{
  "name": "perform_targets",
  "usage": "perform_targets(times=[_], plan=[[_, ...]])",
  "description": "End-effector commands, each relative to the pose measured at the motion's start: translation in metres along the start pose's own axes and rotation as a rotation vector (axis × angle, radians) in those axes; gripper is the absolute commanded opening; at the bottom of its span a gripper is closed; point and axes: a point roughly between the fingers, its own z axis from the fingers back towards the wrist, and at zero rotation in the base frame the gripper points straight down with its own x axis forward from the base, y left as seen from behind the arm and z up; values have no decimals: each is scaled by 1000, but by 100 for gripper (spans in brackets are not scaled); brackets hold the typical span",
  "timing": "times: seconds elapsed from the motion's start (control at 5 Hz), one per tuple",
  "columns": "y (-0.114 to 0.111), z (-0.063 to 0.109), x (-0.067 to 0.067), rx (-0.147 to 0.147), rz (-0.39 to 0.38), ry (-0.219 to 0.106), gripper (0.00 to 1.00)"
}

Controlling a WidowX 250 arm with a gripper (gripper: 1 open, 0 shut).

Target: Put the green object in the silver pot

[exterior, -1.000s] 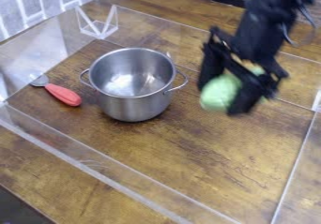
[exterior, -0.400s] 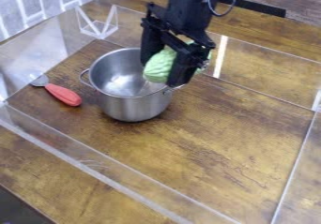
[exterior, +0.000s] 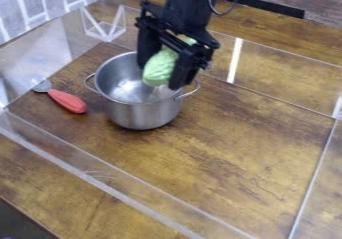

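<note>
The green object [exterior: 162, 66] is a light green, bumpy oval that hangs end-down between my gripper's black fingers [exterior: 144, 49]. My gripper [exterior: 166, 71] is shut on it and points down over the right part of the silver pot [exterior: 131, 95]. The pot is round and shiny, has small side handles and stands open on the wooden table. The green object's lower end sits just above the pot's rim, inside its outline. The pot's right rim is hidden behind my gripper.
A red-handled tool [exterior: 64, 100] lies on the table left of the pot. Clear acrylic walls [exterior: 80, 161] fence the wooden work area at front, left and right. A clear triangular stand [exterior: 104, 23] sits at the back left.
My gripper has carried the green object leftward from right of the pot to above the pot's right part, rolling a little. The pot and the red tool have stayed put.
</note>
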Motion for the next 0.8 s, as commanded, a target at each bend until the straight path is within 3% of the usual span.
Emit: perform_targets(times=[0.0, 0.4, 0.6], plan=[[20, 27, -8, 4, 59, -103, 100], [3, 12, -6, 11, 147, -102, 100], [0, 5, 5, 26, 155, -118, 100]])
